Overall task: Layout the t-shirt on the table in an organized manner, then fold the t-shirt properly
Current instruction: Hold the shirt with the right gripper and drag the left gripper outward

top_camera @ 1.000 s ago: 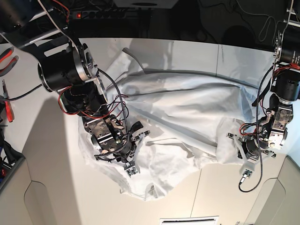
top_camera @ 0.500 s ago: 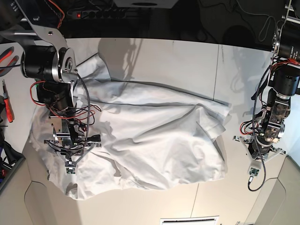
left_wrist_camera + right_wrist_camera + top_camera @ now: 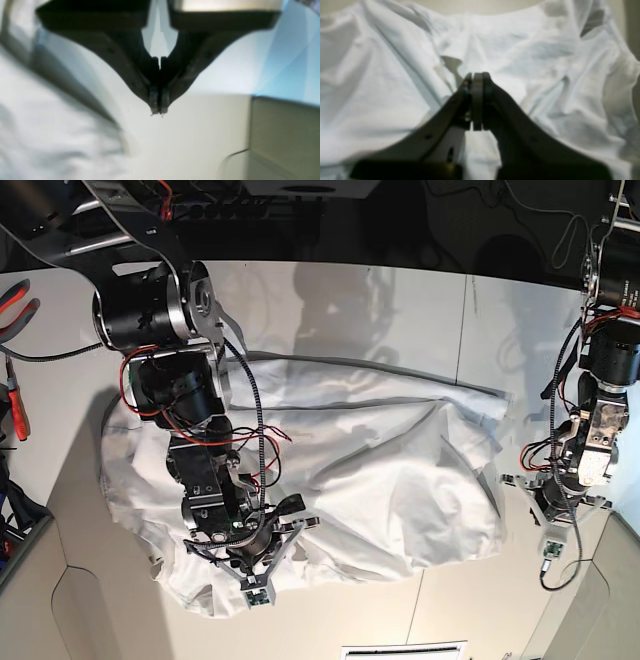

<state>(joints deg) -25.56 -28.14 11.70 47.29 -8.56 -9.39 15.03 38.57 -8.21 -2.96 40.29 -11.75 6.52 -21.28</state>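
The white t-shirt [image 3: 340,470] lies crumpled across the middle of the white table [image 3: 400,300], its wrinkled body stretching from left to right. The right gripper [image 3: 258,578] sits over the shirt's near-left hem, jaws clenched together; the wrist view shows the fabric spread beyond the tips, nothing visibly pinched. The left gripper [image 3: 557,532] hangs to the right of the shirt over bare tabletop, jaws pressed tight and empty, the cloth's edge just beside it.
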